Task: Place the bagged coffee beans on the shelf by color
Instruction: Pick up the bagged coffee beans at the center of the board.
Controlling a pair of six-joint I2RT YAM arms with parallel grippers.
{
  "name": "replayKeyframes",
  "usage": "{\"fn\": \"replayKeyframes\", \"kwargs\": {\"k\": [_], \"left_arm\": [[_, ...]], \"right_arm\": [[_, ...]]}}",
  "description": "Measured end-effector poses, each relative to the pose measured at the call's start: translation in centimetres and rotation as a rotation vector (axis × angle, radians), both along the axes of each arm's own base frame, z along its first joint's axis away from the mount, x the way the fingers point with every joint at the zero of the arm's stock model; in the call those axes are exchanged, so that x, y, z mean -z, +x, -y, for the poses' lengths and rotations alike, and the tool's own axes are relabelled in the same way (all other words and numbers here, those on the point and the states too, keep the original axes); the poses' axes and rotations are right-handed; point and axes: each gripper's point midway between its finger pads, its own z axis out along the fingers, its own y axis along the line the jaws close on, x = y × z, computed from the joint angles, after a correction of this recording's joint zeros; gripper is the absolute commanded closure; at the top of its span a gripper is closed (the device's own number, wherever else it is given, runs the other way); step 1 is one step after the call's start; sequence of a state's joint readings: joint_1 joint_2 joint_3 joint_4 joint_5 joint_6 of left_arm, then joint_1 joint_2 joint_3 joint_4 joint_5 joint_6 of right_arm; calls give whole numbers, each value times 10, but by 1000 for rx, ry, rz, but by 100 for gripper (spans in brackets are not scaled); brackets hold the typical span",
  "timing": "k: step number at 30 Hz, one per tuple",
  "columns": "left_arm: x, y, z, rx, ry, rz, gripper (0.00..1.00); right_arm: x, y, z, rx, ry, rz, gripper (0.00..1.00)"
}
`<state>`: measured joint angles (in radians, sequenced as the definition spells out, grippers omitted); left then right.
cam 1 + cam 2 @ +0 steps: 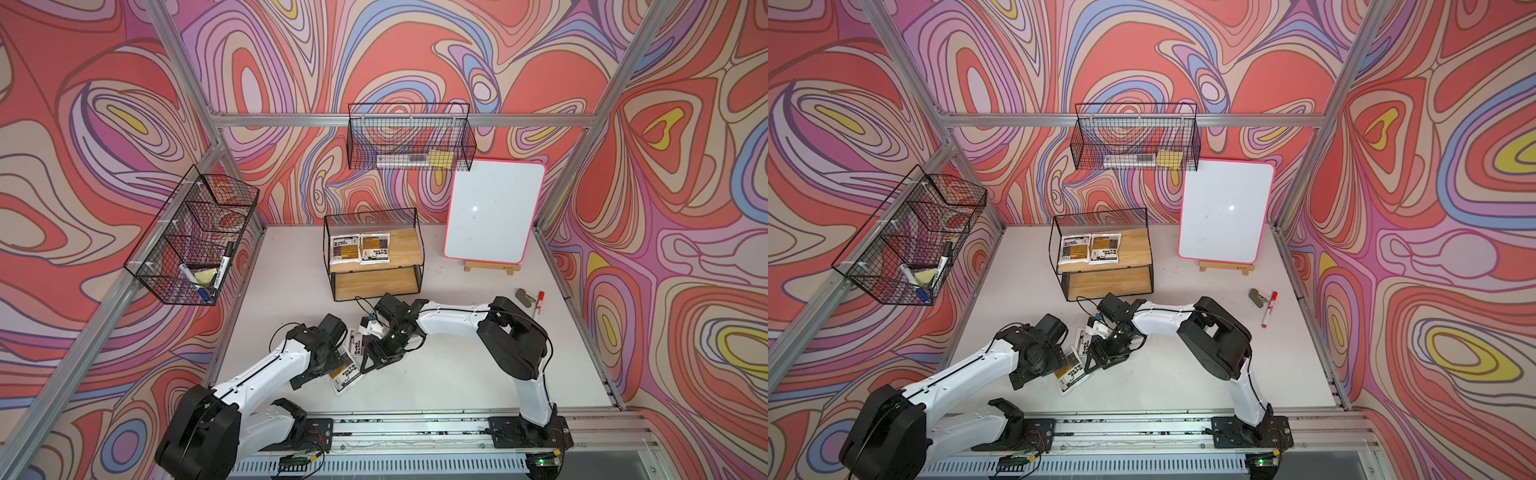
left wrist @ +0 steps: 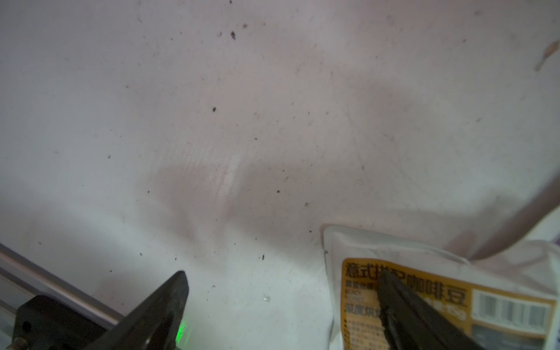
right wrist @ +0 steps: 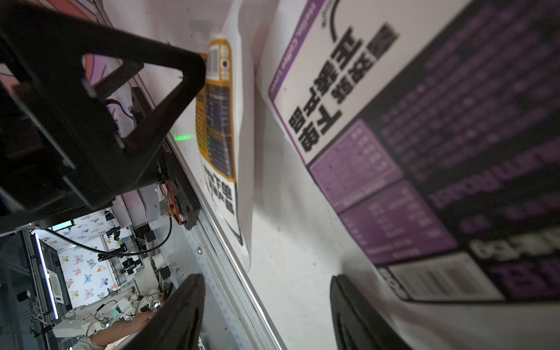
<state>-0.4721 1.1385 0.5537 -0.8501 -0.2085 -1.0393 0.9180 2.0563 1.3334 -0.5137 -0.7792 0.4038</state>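
Note:
The shelf (image 1: pixel 409 243) stands at the back of the table with two orange-yellow bagged coffee beans (image 1: pixel 345 249) (image 1: pixel 375 248) side by side on its top board. Near the front lie an orange-yellow bag (image 1: pixel 347 376) (image 2: pixel 439 288) and a purple bag (image 1: pixel 356 341) (image 3: pixel 394 121), partly hidden under the arms. My left gripper (image 1: pixel 322 368) (image 2: pixel 281 288) is open just above the table, one finger over the orange-yellow label. My right gripper (image 1: pixel 374 361) (image 3: pixel 269 291) is open and empty, low beside the purple bag's edge, with one finger close to it.
A whiteboard (image 1: pixel 494 212) on a wooden easel stands right of the shelf. A grey eraser (image 1: pixel 524 297) and a red marker (image 1: pixel 539 303) lie at the right. Wire baskets hang on the left wall (image 1: pixel 195 237) and back wall (image 1: pixel 409 137). An aluminium rail (image 1: pixel 415 428) runs along the front.

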Motion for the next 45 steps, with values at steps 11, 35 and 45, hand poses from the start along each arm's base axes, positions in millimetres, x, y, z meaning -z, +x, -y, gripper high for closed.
{"fn": "replayKeyframes", "kwargs": {"k": [11, 35, 45], "left_arm": [[-2, 0, 0, 18, -6, 15, 1], [-12, 5, 3, 25, -27, 57, 1], [-87, 54, 21, 57, -77, 252, 1]], "right_arm": [[-1, 1, -20, -36, 40, -84, 36], [4, -12, -32, -74, 46, -149, 100], [-49, -6, -27, -56, 92, -23, 100]]}}
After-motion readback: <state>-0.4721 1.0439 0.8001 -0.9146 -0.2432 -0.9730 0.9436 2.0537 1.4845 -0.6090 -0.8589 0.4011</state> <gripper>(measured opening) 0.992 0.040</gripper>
